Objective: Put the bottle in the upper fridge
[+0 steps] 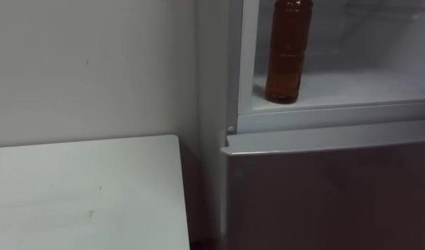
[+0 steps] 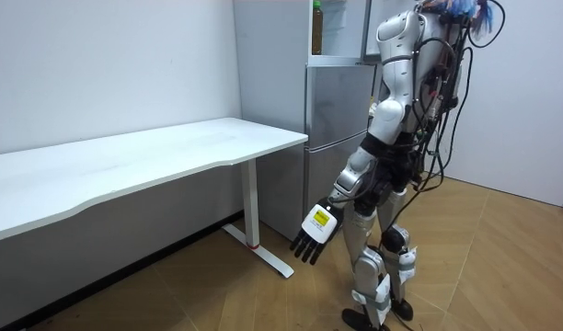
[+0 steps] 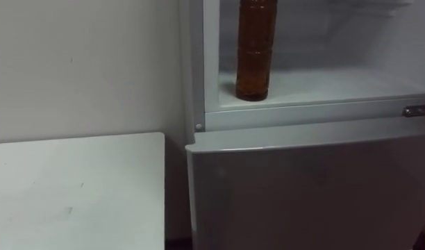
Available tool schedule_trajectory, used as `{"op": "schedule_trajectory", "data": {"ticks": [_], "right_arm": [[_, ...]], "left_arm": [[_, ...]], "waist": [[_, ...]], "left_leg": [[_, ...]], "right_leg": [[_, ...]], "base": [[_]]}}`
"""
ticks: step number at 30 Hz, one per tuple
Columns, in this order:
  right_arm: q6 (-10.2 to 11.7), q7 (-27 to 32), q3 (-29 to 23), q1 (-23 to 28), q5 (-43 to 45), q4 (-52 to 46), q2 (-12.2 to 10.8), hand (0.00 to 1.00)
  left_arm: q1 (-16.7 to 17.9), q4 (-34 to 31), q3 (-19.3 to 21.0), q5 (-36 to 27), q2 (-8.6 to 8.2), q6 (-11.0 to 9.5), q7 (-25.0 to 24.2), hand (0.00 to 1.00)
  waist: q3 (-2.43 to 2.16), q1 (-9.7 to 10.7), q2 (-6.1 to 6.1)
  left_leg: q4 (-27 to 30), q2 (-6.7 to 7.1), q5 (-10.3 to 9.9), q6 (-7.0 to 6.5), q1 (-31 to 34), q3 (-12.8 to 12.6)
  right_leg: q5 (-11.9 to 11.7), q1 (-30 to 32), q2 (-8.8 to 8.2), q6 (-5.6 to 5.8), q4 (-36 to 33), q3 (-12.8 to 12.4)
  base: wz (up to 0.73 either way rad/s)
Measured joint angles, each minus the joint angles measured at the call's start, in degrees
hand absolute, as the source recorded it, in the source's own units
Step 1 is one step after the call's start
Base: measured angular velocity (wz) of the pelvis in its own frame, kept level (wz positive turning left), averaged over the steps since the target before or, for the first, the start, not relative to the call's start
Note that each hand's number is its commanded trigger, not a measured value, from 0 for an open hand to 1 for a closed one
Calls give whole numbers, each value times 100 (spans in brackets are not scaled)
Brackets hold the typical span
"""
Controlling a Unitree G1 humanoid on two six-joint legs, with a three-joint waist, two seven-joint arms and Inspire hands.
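Plain white wall (image 1: 87, 69) fills the upper left of the eye views, with a white tabletop (image 1: 80, 201) at lower left. A grey fridge (image 1: 330, 194) takes up the right half of the frame, just beside the tabletop's edge. The lower fridge door is closed. The upper compartment (image 1: 365, 87) stands open, its pale shelf and inner walls showing at upper right.

Contents: the bottle (image 1: 289, 48) — amber-brown and ribbed at mid-height — stands upright on the shelf, near the compartment's left wall and close to the front lip. Its cap is cut off by the top of the frame. Nothing else can be made out on that shelf.

In the room view the robot stands upright on the wooden floor (image 2: 502, 267), right of centre and facing the fridge. Its left hand (image 2: 316, 234) hangs low beside the thigh, near the middle of the frame. The fingers (image 2: 305, 252) are straight and point toward the floor, holding nothing.

Step in hand, as judged: the placing itself looks done, since the bottle rests inside the upper fridge and is free of any hand. The likely next move is to shut the upper compartment. That calls for reaching its door and swinging it closed gently enough not to jolt the bottle so near the lip.
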State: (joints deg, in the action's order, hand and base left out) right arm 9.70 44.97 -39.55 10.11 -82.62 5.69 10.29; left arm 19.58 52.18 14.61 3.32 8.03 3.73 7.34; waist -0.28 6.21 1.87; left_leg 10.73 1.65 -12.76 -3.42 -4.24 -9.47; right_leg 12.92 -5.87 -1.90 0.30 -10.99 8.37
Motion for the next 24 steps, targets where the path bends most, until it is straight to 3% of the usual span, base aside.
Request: {"op": "schedule_trajectory", "data": {"ticks": [3, 8, 13, 18, 24], "right_arm": [[148, 185, 2, -10, 21, -285, 173, 0], [272, 510, -3, -6, 257, -945, 185, 0], [453, 627, 4, -67, 501, -1464, 203, 0], [474, 630, 9, -80, 1211, -1978, 203, 0], [528, 744, 6, -85, 2003, -2477, 207, 0]], "left_arm": [[-29, 31, -5, 13, 5, -3, 3, 0], [-29, 73, -21, 16, 11, -13, 116, 0], [7, 116, -23, 18, 3, -150, 123, 0], [-32, 332, -17, 137, -12, -220, 123, 0], [-28, 628, -18, 134, -36, -314, 122, 0]], "waist": [[2, 0, -5], [-1, 16, -18], [3, 5, -45], [7, -1, -124], [-10, -6, -68]], "left_leg": [[-16, -1, 0, 0, 19, -8], [-32, 0, 1, -1, 62, 16], [-22, -2, 0, 0, 75, 26], [-17, -2, -1, -1, 80, 26], [20, -3, 6, -2, 139, 17]], "right_leg": [[0, 29, 1, 0, -44, -4], [0, 112, -12, 0, -80, 117], [-2, 95, -11, -1, -85, 122], [-2, 127, -14, 0, -130, 112], [1, 201, -18, 0, -162, 99]], "base": [[0], [0], [0], [0], [0]]}}
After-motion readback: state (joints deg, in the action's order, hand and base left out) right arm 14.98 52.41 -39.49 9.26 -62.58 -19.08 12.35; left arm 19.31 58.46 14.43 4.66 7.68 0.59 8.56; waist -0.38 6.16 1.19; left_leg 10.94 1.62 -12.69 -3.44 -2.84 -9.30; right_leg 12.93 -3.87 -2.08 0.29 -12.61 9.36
